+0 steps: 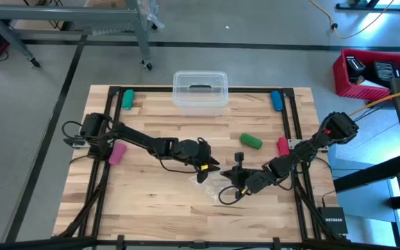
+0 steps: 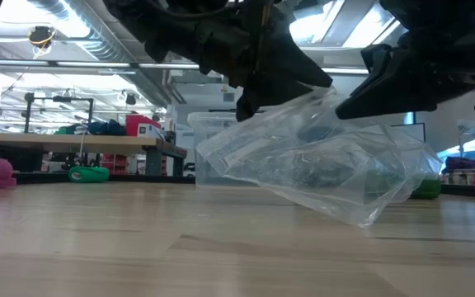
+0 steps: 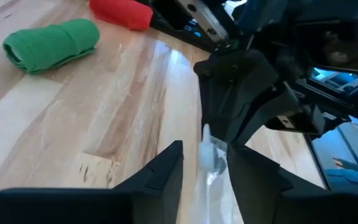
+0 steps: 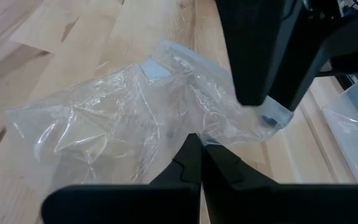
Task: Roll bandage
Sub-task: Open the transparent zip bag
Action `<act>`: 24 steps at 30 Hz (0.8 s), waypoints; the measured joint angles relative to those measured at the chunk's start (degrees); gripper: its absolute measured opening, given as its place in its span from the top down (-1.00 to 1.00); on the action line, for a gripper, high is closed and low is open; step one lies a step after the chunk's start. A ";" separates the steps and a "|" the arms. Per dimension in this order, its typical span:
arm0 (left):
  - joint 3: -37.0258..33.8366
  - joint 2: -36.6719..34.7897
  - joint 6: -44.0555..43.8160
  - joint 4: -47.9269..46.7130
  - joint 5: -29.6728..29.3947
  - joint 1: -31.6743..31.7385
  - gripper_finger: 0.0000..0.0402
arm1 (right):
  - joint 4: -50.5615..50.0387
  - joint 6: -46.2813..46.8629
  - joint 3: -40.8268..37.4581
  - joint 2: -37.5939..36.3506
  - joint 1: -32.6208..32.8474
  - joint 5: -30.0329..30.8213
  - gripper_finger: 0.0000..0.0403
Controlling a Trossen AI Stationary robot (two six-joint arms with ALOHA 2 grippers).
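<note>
Bandage (image 1: 251, 142) rolled on wooden table (image 1: 158, 187).

Left pincer (image 3: 205, 168): two dark fingers (image 3: 160, 174) standing apart, a crumpled bit of clear plastic bag (image 3: 211, 155) between them. Right pincer (image 3: 238, 118): dark, directly ahead, just beyond the same plastic. Green fabric roll (image 3: 51, 43): lying on the wooden tabletop (image 3: 104, 118), well apart from both pincers. Red roll (image 3: 122, 12): just beyond the green one, partly cut off.
</note>
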 joint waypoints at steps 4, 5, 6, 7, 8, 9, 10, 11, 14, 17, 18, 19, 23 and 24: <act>0.00 0.04 0.29 0.10 -0.13 0.00 0.55 | 0.02 0.00 0.00 0.00 0.00 -0.04 0.98; 0.00 0.04 0.35 0.19 -0.13 0.01 0.58 | 0.04 0.00 0.00 0.00 0.00 -0.07 0.98; 0.00 0.04 0.36 0.20 -0.13 0.00 0.62 | 0.05 0.00 0.00 0.00 0.00 -0.12 0.98; 0.00 0.04 0.45 0.12 -0.13 0.00 0.66 | 0.03 0.00 0.00 0.00 0.00 -0.20 0.98; 0.00 0.04 0.68 0.01 -0.13 0.00 0.69 | 0.19 0.00 0.00 0.00 0.00 -0.34 0.97; 0.00 0.04 0.94 -0.01 -0.13 0.00 0.74 | 0.45 0.01 0.00 -0.01 0.00 -0.63 0.97; 0.00 0.04 1.23 -0.01 -0.13 0.00 0.78 | 0.56 0.02 0.00 0.00 0.00 -0.92 0.97; 0.00 0.04 1.33 0.01 -0.13 0.00 0.82 | 0.54 0.09 0.00 0.00 0.00 -1.26 0.97; 0.00 0.04 1.90 0.04 -0.13 0.00 0.93 | 0.54 1.91 0.00 0.00 0.00 -2.20 0.97; 0.00 0.04 2.36 0.12 -0.14 0.00 0.96 | 0.33 3.91 0.00 -0.35 0.00 -1.52 0.97; 0.00 0.04 2.39 0.12 -0.16 0.00 0.96 | 0.21 4.56 0.02 -0.82 0.00 -1.44 0.97; 0.00 0.04 2.40 0.12 -0.16 0.00 0.94 | -0.51 5.67 0.33 -1.46 0.00 -1.45 0.97; 0.00 0.04 2.45 0.42 -0.13 -0.09 0.90 | -7.01 10.35 2.85 -5.65 0.04 -4.56 0.83; 0.00 0.04 2.48 0.37 -0.16 -0.13 0.90 | -9.41 11.47 3.66 -6.69 0.04 -5.82 0.77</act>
